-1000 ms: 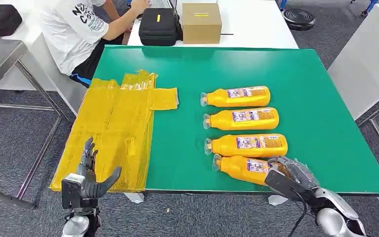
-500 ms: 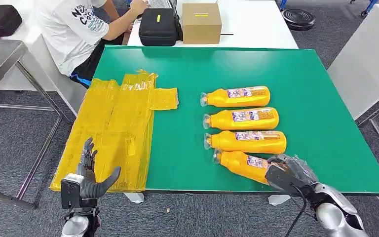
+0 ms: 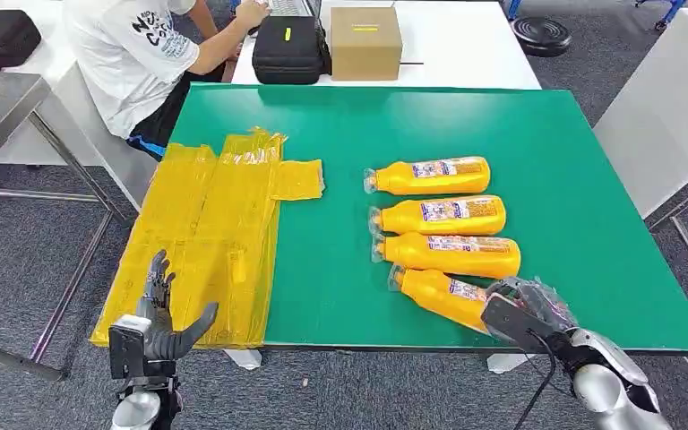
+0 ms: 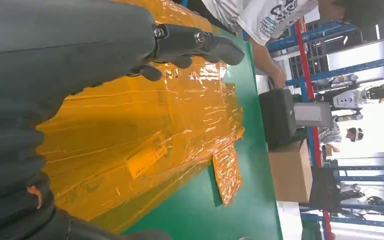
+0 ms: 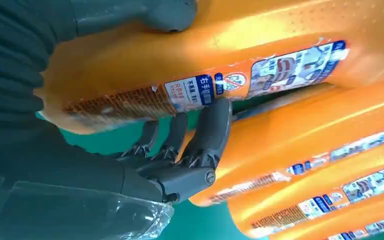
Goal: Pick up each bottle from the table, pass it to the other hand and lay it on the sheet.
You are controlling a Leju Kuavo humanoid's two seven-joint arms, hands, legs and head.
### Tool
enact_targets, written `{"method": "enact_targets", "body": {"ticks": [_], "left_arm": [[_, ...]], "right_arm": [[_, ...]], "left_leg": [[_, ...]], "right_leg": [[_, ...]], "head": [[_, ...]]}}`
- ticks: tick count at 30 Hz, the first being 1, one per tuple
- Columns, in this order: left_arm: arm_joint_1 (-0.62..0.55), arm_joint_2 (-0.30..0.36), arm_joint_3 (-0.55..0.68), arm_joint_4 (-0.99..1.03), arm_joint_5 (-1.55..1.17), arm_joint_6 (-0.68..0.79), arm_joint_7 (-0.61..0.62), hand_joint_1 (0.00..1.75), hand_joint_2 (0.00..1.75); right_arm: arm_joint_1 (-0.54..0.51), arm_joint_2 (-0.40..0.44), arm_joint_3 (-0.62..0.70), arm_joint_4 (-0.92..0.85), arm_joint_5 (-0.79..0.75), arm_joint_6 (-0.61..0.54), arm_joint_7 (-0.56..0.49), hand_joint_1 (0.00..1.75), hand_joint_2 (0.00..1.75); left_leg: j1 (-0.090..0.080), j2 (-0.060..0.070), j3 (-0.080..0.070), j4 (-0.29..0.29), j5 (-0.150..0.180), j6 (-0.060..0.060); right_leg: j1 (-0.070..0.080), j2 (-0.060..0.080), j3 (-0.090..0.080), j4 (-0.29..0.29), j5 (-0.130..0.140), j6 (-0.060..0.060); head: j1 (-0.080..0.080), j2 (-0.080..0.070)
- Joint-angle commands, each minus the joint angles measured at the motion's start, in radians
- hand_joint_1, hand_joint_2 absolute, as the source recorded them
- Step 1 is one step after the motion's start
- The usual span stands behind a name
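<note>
Right hand: wrapped round bottle base, thumb over, fingers under.
Left hand: open, empty.
Bottle: likely stiff, slick; grip at base end.

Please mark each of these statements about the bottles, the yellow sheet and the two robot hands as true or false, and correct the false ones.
1. Four orange bottles lie on the green table. True.
2. The right hand grips the base end of the nearest bottle. True: the right wrist view shows the thumb on one side and fingers on the other.
3. One bottle already lies on the yellow sheet. False: the sheet carries no bottle.
4. The left hand holds a bottle. False: it holds nothing, with its fingers apart, near the sheet's near edge.
5. The bottles stand upright. False: all lie on their sides, caps toward the sheet.
</note>
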Motion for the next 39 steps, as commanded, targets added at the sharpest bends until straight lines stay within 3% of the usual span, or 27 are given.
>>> {"method": "enact_targets", "body": {"ticks": [1, 5, 7, 13, 15, 16, 17, 18, 22, 29, 33, 39], "left_arm": [[-0.022, 0.005, 0.020, 0.050, 0.000, -0.005, 0.008, 0.00, 1.75], [-0.023, 0.007, 0.016, 0.055, 0.000, -0.006, 0.009, 0.00, 1.75], [-0.021, 0.010, 0.013, 0.056, 0.001, -0.007, 0.009, 0.00, 1.75], [-0.020, 0.010, 0.013, 0.056, 0.001, -0.007, 0.009, 0.00, 1.75], [-0.020, 0.010, 0.014, 0.056, 0.002, -0.006, 0.009, 0.00, 1.75], [-0.019, 0.010, 0.014, 0.056, 0.002, -0.006, 0.009, 0.00, 1.75], [-0.019, 0.011, 0.014, 0.057, 0.002, -0.006, 0.009, 0.00, 1.75], [-0.020, 0.011, 0.014, 0.059, 0.002, -0.006, 0.009, 0.00, 1.75], [-0.020, 0.011, 0.014, 0.062, 0.002, -0.007, 0.009, 0.00, 1.75], [-0.019, 0.009, 0.013, 0.057, 0.003, -0.007, 0.009, 0.00, 1.75], [-0.002, 0.000, 0.012, 0.024, 0.021, -0.009, -0.005, 0.00, 1.75], [-0.002, -0.007, 0.009, -0.006, 0.070, -0.027, -0.035, 0.00, 1.75]], "right_arm": [[0.009, 0.030, 0.024, 0.082, 0.025, 0.003, 0.026, 1.75, 1.75], [0.015, 0.028, 0.019, 0.081, 0.027, 0.003, 0.027, 1.75, 1.75], [0.016, 0.027, 0.017, 0.082, 0.030, 0.004, 0.028, 1.57, 1.75], [0.016, 0.026, 0.018, 0.082, 0.031, 0.004, 0.029, 1.57, 1.75], [0.018, 0.024, 0.019, 0.081, 0.033, 0.005, 0.029, 1.17, 1.75], [0.018, 0.023, 0.019, 0.081, 0.034, 0.005, 0.029, 0.82, 1.75], [0.020, 0.021, 0.019, 0.081, 0.034, 0.005, 0.029, 0.79, 1.75], [0.020, 0.019, 0.020, 0.082, 0.035, 0.006, 0.029, 0.65, 1.75], [0.019, 0.017, 0.020, 0.084, 0.036, 0.006, 0.028, 0.54, 1.75], [0.022, 0.030, 0.003, 0.071, 0.036, -0.007, 0.027, 0.51, 1.75], [0.038, 0.029, -0.028, 0.014, 0.045, -0.041, 0.020, 0.40, 1.75], [0.038, 0.006, -0.066, -0.061, 0.027, -0.048, -0.002, 0.38, 1.75]], "left_leg": [[0.002, -0.001, 0.004, -0.001, -0.001, -0.002], [0.003, -0.002, 0.007, -0.001, -0.001, -0.003], [0.003, -0.003, 0.007, -0.001, 0.000, -0.002], [0.003, -0.003, 0.008, -0.002, -0.001, -0.003], [0.002, -0.003, 0.007, -0.001, 0.000, -0.002], [0.003, -0.003, 0.008, -0.001, -0.001, -0.003], [0.002, -0.003, 0.008, -0.002, -0.001, -0.002], [0.002, -0.003, 0.007, -0.001, 0.000, -0.001], [0.002, -0.003, 0.008, -0.001, -0.001, -0.002], [0.002, -0.003, 0.007, -0.001, 0.000, -0.002], [0.001, -0.003, 0.007, -0.001, 0.000, -0.001], [0.002, -0.003, 0.007, 0.000, -0.002, -0.003]], "right_leg": [[0.002, -0.002, 0.005, -0.002, -0.001, -0.002], [0.003, -0.003, 0.009, -0.003, -0.001, -0.002], [0.003, -0.004, 0.009, -0.003, -0.001, -0.002], [0.003, -0.003, 0.009, -0.003, -0.001, -0.002], [0.002, -0.002, 0.008, -0.003, -0.001, -0.002], [0.003, -0.003, 0.010, -0.003, -0.001, -0.002], [0.002, -0.003, 0.009, -0.003, -0.001, -0.002], [0.002, -0.003, 0.008, -0.002, -0.001, -0.001], [0.002, -0.003, 0.009, -0.003, -0.001, -0.002], [0.002, -0.003, 0.008, -0.003, -0.001, -0.002], [0.002, -0.003, 0.008, -0.002, -0.001, -0.001], [0.002, -0.003, 0.008, -0.001, -0.002, -0.003]], "head": [[0.000, 0.000], [0.000, 0.000], [0.001, 0.000], [-0.003, 0.000], [-0.003, 0.000], [-0.003, 0.000], [-0.003, 0.000], [-0.003, 0.000], [-0.003, 0.000], [-0.003, 0.000], [-0.003, 0.000], [-0.003, 0.000]]}}
